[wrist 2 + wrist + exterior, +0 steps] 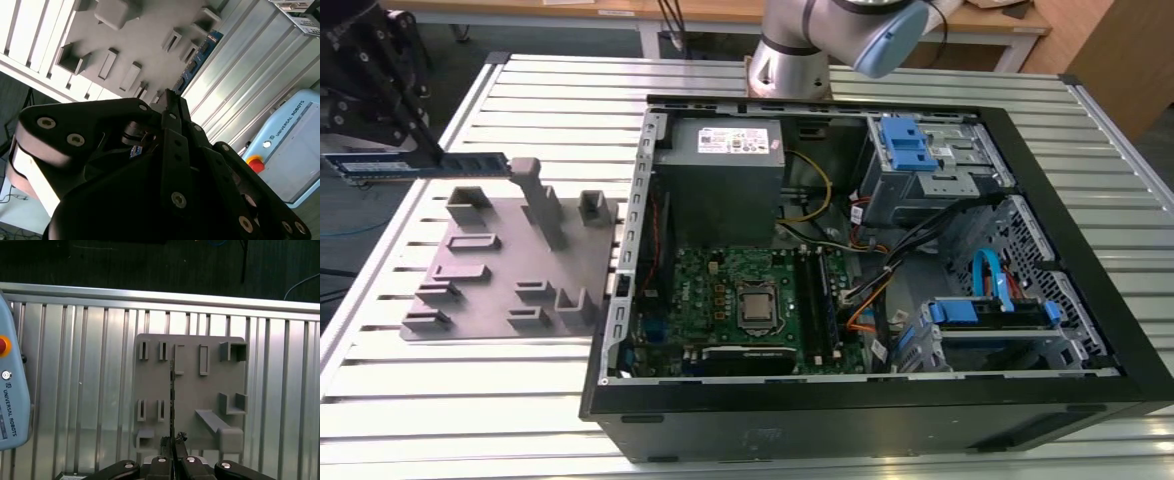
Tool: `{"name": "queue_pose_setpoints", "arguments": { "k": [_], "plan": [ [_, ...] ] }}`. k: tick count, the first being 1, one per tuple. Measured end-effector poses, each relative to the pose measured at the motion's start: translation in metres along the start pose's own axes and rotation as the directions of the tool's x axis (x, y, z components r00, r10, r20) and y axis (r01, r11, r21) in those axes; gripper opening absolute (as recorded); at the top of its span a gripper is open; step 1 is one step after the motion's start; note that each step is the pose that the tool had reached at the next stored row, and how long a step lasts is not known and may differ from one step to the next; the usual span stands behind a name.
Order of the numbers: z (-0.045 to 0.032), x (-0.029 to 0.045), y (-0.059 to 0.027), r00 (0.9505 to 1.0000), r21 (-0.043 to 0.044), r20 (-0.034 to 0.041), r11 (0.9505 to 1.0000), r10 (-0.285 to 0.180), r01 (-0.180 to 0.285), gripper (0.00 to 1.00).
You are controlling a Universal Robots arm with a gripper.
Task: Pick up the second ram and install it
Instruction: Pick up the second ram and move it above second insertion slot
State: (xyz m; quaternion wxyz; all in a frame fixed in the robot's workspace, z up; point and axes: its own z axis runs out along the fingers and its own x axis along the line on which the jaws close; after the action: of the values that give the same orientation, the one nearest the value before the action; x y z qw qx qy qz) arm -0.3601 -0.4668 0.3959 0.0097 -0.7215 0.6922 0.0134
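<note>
— Half done, would you say?
— About that. My pincer (424,152) is clamped on the second ram (414,164). It hangs level at the upper left of the exterior view, clear of the grey holder (507,270) below it on the surface (520,400). So I judge the pick-up finished.
— And what is left?
— All of the installing. The motherboard (734,280) lies inside the open computer case (854,400) at the lower middle of that frame, well apart from the stick. Its black slots (821,300) run just beside the processor (758,305).
— How does the stick sit in your grip?
— Pinched between my jaws. In the first wrist view it is edge-on, a thin dark line running up the frame from the pincer and over the holder.
</note>
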Motion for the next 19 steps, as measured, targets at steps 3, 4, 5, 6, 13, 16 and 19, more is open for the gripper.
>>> {"name": "queue_pose_setpoints", "arguments": {
  "k": [3, 4, 5, 6, 13, 16, 19],
  "plan": [
    [0.0000, 0.0003, -0.0066, 1.0000, -0.0006, 0.0000, 1.0000, 0.000, 0.000, 0.13],
    [0.0000, 0.0004, -0.0090, 1.0000, -0.0009, 0.0001, 1.0000, 0.000, 0.000, 0.13],
    [-0.0001, 0.0005, -0.0112, 1.0000, -0.0011, 0.0000, 1.0000, 0.000, 0.000, 0.13],
    [-0.0001, 0.0006, -0.0135, 1.0000, -0.0015, 0.0000, 1.0000, 0.000, 0.000, 0.13],
    [-0.0002, 0.0012, -0.0290, 1.0000, -0.0028, 0.0002, 1.0000, 0.000, 0.000, 0.13],
    [-0.0002, 0.0015, -0.0358, 1.0000, -0.0036, 0.0001, 1.0000, 0.000, 0.000, 0.13],
    [-0.0002, 0.0018, -0.0423, 1.0000, -0.0042, 0.0002, 1.0000, 0.000, 0.000, 0.13]
  ]
}}
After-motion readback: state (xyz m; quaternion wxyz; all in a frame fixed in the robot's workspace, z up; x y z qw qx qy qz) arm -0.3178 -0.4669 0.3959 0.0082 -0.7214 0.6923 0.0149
